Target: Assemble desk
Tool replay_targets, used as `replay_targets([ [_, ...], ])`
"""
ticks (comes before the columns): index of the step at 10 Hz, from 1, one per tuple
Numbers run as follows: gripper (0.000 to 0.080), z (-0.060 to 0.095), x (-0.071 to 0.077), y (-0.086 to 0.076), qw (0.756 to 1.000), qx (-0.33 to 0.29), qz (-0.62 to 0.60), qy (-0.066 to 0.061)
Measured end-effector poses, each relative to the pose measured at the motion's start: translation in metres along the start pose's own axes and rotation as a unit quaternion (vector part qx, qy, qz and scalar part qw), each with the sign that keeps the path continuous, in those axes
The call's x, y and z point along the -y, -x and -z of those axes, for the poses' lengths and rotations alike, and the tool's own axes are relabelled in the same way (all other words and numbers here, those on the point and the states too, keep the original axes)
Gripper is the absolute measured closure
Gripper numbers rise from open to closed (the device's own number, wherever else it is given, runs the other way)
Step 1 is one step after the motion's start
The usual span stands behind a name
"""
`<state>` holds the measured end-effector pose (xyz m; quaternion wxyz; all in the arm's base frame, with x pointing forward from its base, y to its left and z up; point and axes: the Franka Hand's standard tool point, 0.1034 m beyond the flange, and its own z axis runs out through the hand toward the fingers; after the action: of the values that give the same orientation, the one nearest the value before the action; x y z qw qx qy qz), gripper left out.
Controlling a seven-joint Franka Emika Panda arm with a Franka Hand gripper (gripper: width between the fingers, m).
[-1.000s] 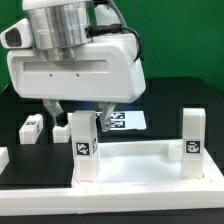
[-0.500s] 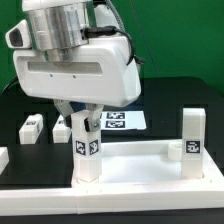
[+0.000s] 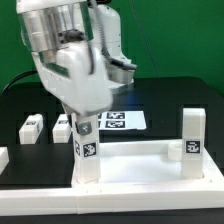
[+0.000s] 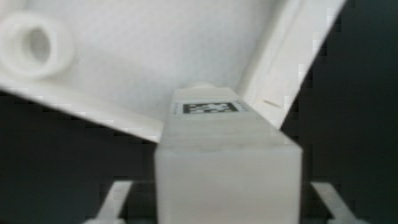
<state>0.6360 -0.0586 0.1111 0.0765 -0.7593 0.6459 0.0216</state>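
Observation:
The white tray-like tabletop point(image 3: 140, 166) lies on the black table with two square legs standing in its corners. My gripper point(image 3: 85, 122) is shut on the top of the left leg point(image 3: 87, 152), which carries a black-and-white tag. The other upright leg point(image 3: 191, 136) stands at the exterior view's right. In the wrist view the held leg point(image 4: 222, 150) fills the middle between my fingers point(image 4: 114, 198), with the tabletop point(image 4: 125, 75) and a round corner socket point(image 4: 31, 45) beyond it. The hand hides the leg's top in the exterior view.
Two loose legs point(image 3: 32, 127) point(image 3: 63, 127) lie on the table at the exterior view's left. The marker board point(image 3: 122, 121) lies behind the tabletop. A long white border strip point(image 3: 120, 202) runs along the front, and another white piece point(image 3: 3, 157) shows at the left edge.
The gripper has closed on the left leg's top. The hand has since turned about the leg, so its broad white face now points sideways.

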Motion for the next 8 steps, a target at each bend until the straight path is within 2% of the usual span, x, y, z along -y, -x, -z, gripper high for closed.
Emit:
replay_targets([
  [1,0.0511,0.0002,-0.0032,0.0,0.997,-0.002,-0.069,-0.017],
  [2,0.0511,0.0001,-0.0044,-0.0001,0.994,-0.001,-0.105,-0.026],
  [3,0.0511,-0.0001,-0.0059,0.0,0.989,0.002,-0.148,-0.032],
  [4,0.0511,-0.0006,-0.0056,0.0004,0.989,0.002,-0.146,-0.031],
  [5,0.0419,-0.0013,-0.0059,0.0003,0.991,0.001,-0.134,-0.031],
  [6,0.0265,-0.0016,-0.0061,0.0003,0.992,0.001,-0.124,-0.031],
  [7,0.0183,-0.0022,-0.006,0.0011,0.992,0.001,-0.123,-0.03],
  [8,0.016,-0.0027,-0.0048,0.0044,1.0,-0.007,-0.008,-0.023],
])
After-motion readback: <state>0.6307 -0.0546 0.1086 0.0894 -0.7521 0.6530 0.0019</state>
